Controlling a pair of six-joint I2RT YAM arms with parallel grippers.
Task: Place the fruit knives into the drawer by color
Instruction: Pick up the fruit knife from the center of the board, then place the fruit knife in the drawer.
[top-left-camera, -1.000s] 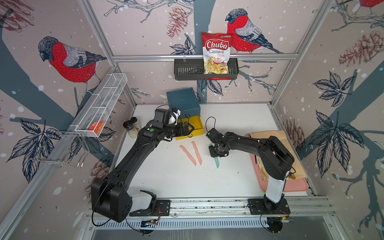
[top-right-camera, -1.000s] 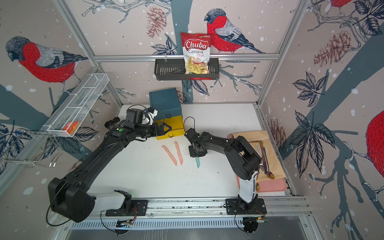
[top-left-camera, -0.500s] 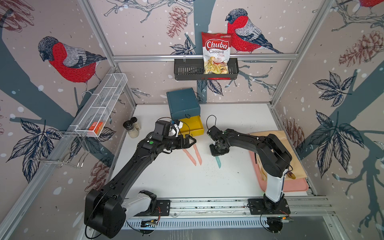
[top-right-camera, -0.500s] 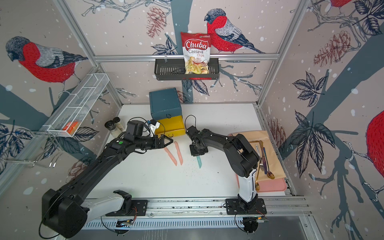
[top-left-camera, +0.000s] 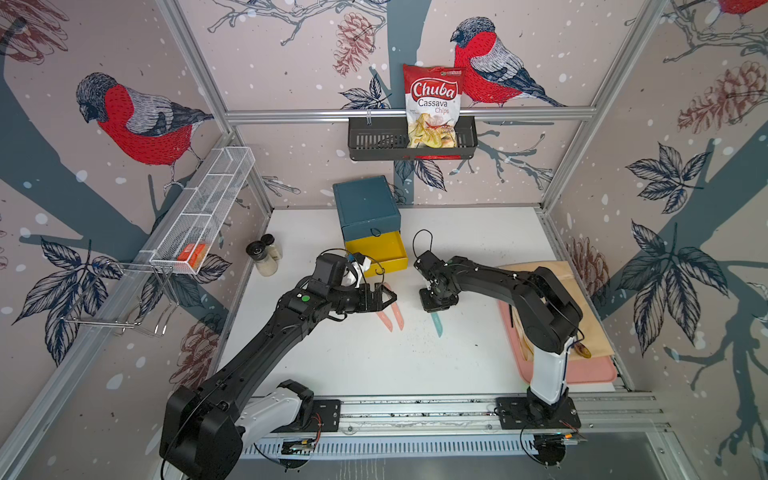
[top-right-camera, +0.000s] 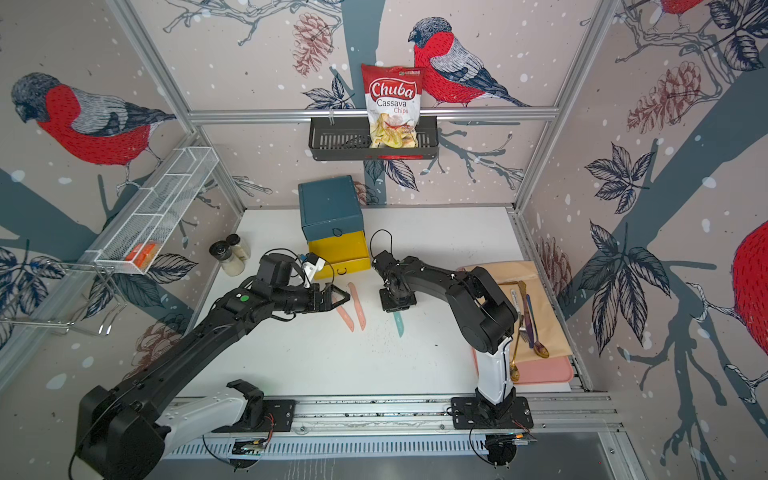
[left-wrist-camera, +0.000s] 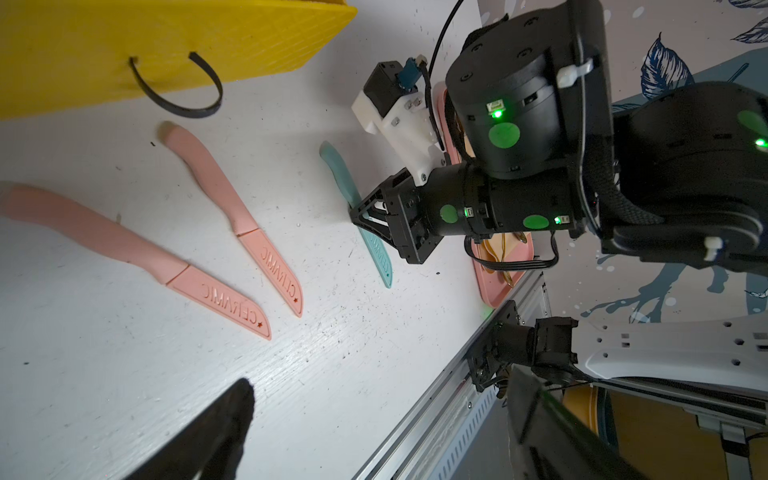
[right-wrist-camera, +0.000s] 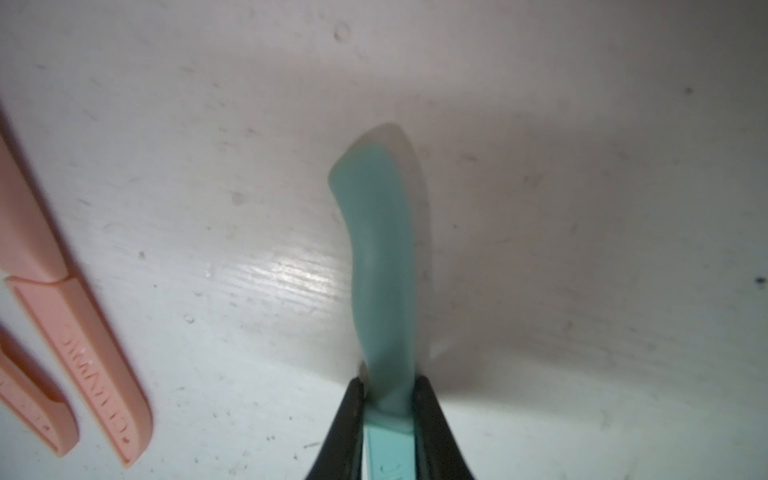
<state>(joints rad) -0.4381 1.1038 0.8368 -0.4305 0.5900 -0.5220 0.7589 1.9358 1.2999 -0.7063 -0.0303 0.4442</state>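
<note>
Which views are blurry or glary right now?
Right wrist view: teal knife soft from close range, glare streak on the table. Left wrist view: sharp, CERAMIC readable on a pink knife. Both top views: in focus, evenly lit.

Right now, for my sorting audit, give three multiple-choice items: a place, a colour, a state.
1. The two salmon-pink plastic knives lie: A) on the white table; B) in the yellow drawer; C) in the black basket.
2. The slim plastic knife in the right gripper is: A) green; B) teal-blue; C) pink.
3. The left gripper is: A) shut on a knife; B) shut on a pull; C) open.
A: both lie flat there. B: teal shows between its fingers. C: its fingers stand apart.
</note>
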